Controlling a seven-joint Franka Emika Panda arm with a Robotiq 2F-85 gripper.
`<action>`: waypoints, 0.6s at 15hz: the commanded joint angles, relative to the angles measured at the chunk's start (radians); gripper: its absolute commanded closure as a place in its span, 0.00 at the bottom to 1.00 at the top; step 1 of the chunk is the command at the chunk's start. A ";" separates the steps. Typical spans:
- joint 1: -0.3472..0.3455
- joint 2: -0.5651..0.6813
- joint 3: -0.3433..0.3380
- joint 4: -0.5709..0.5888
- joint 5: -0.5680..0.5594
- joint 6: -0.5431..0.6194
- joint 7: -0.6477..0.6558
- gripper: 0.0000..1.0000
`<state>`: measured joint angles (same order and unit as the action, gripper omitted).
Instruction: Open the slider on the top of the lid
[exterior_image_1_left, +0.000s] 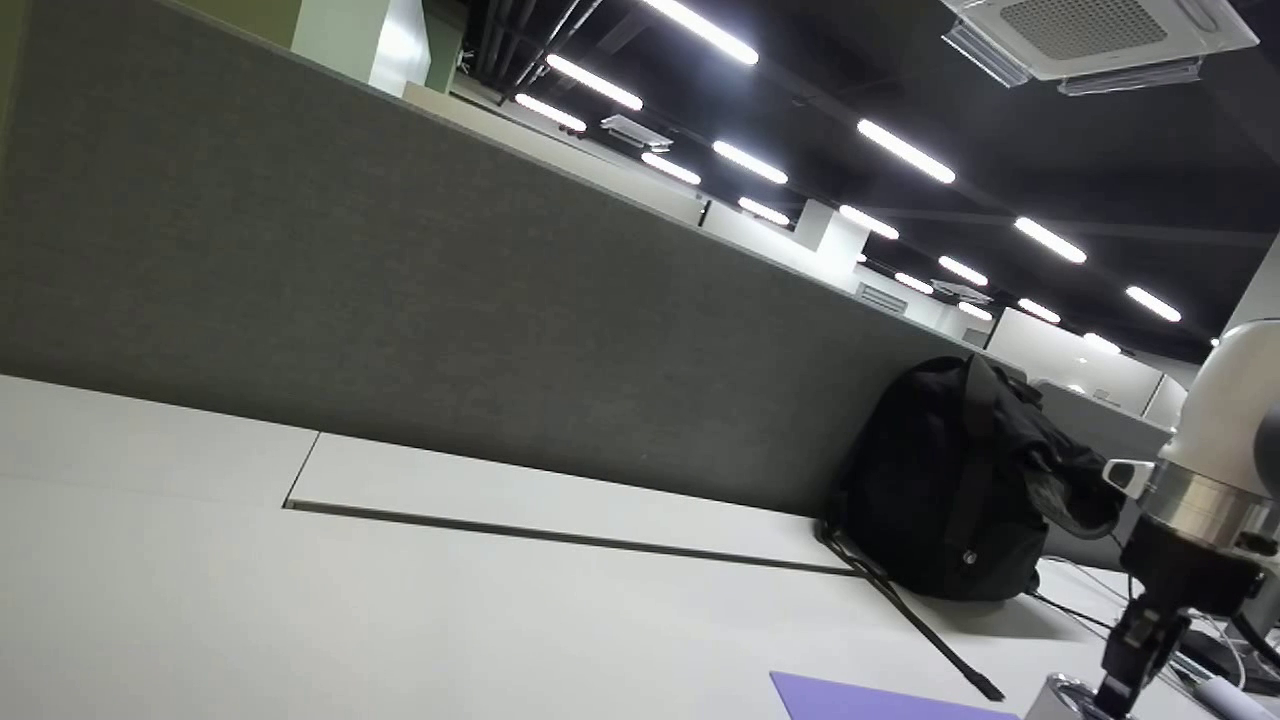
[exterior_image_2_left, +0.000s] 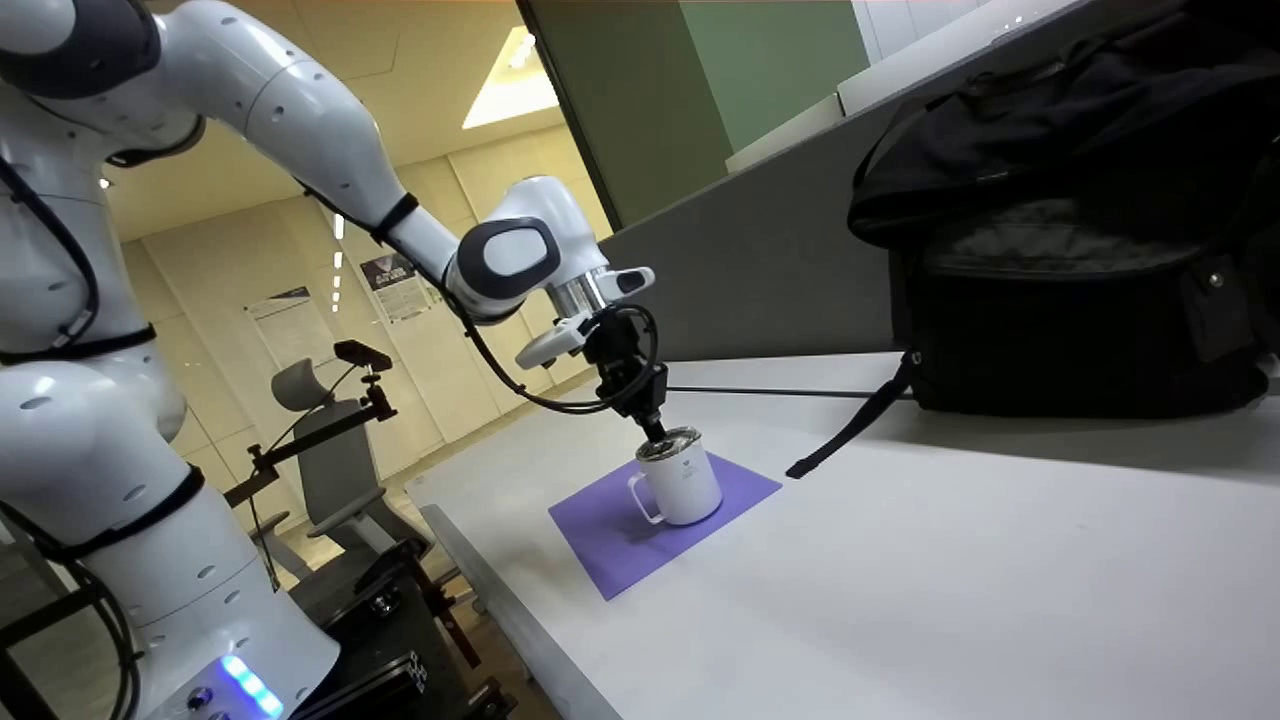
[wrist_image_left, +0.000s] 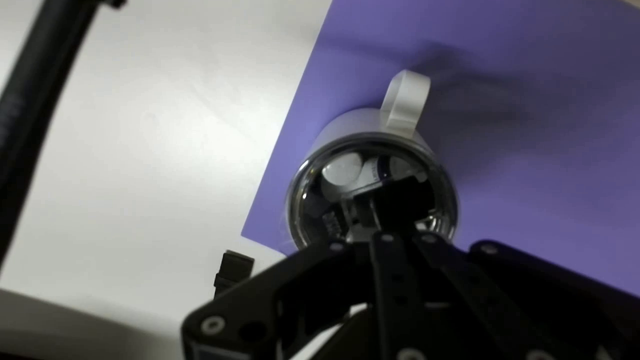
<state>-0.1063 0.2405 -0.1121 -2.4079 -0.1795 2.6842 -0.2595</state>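
Seeing a white mug (exterior_image_2_left: 690, 490) standing upright on a purple sheet (exterior_image_2_left: 598, 530), wearing its lid (wrist_image_left: 340, 185) and hiding its contents. Failing to make out the slider past the black fingers (wrist_image_left: 397, 290). Finding the lid gleaming, mirror-like, below the gripper (exterior_image_2_left: 655, 436); reading its fingers as lying together, not telling whether touching or pinching anything.

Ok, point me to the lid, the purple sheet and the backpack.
Lid (wrist_image_left: 342, 185): in the wrist view, on its shiny top.
Purple sheet (exterior_image_2_left: 608, 530): in an exterior view, on a bare part.
Backpack (exterior_image_1_left: 930, 490): in an exterior view, on its black body.
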 joint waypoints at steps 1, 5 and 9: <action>-0.012 0.011 0.012 -0.003 0.005 0.046 -0.014 1.00; -0.013 0.033 0.018 -0.003 0.007 0.061 -0.017 1.00; 0.002 0.035 -0.006 0.000 -0.043 0.066 0.011 1.00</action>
<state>-0.1064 0.2680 -0.1044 -2.4094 -0.1851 2.7363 -0.2664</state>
